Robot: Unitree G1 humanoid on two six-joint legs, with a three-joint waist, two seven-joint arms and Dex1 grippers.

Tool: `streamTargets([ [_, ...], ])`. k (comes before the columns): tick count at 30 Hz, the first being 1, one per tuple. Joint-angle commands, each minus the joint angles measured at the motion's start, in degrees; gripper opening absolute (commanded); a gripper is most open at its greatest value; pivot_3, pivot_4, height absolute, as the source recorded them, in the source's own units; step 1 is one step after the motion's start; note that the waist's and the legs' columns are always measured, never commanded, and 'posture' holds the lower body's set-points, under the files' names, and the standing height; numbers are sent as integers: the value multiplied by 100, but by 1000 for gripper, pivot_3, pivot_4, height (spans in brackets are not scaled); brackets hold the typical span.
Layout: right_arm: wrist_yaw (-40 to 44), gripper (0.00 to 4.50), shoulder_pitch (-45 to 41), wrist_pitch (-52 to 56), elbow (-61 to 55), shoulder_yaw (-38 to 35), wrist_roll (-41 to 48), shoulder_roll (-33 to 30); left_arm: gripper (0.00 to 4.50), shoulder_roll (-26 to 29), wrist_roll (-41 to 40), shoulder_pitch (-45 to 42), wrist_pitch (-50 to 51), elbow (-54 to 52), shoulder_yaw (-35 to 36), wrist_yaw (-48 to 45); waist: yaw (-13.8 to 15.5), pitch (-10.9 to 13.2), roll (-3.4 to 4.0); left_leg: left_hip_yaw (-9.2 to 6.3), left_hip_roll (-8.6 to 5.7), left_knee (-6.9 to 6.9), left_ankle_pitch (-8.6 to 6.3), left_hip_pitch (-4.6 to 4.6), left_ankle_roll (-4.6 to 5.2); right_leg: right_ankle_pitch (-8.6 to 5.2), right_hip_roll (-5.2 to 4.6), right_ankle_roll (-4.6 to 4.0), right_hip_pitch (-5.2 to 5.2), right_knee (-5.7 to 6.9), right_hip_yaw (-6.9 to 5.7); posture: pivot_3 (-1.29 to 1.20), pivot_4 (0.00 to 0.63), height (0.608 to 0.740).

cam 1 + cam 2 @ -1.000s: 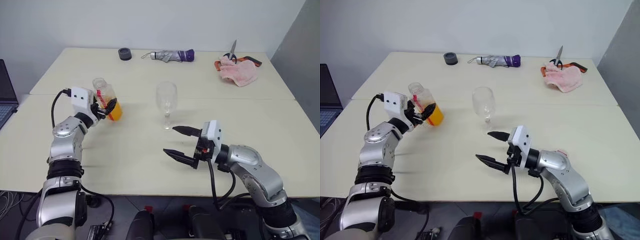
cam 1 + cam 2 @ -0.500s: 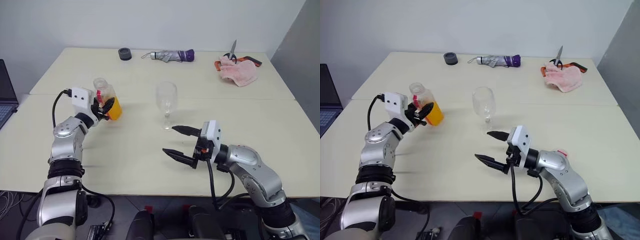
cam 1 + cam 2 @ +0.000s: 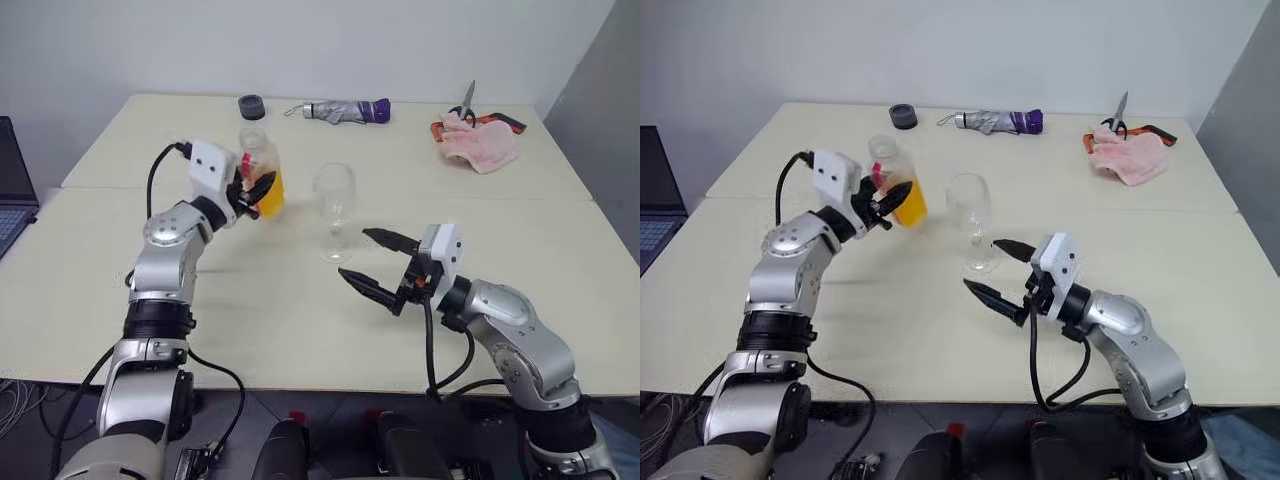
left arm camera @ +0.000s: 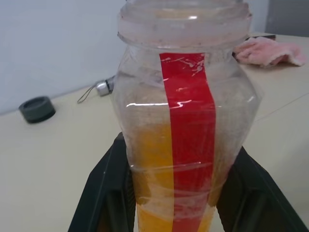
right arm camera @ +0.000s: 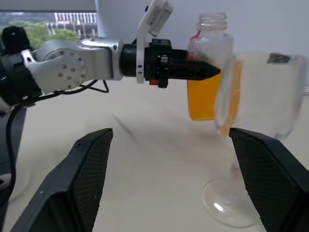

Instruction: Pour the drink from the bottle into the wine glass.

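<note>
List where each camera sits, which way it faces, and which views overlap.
Head cameras (both eyes): above, looking down over the cream table, both arms, the clear stemmed wine glass.
Left wrist: along the left pincer, shut on the clear plastic bottle of orange drink.
Right wrist: along the open right pincer, toward glass, bottle and left arm.
All views share the bottle.

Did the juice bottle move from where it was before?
Yes. The left claw has carried the bottle up off the table and toward the wine glass, which stayed put.
</note>
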Motion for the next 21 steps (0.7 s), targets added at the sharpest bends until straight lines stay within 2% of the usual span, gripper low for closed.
streamTargets([
  [1, -241, 4120, -195, -20, -166, -172, 80, 127, 1713, -37, 70, -329, -142, -331, -126, -92, -3, 0, 0, 0, 0, 0, 0, 0, 0, 0, 0, 0, 0, 0, 0, 0, 150, 740],
  [8, -511, 4120, -355, -74, -40, -222, -37, 257, 1713, 7, 420, -616, -718, -60, -438, -352, -4, 0, 0, 5, 0, -3, 0, -1, 0, 0, 0, -1, -4, -1, 5, 0, 150, 740],
  [21, -602, 4120, -275, -74, -62, -265, 13, 196, 1713, 355, 1676, -1116, -3127, 1146, -899, -98, -3, 0, 0, 6, -5, -3, 0, -3, 1, 0, 0, 0, -4, -3, 5, 0, 150, 740],
])
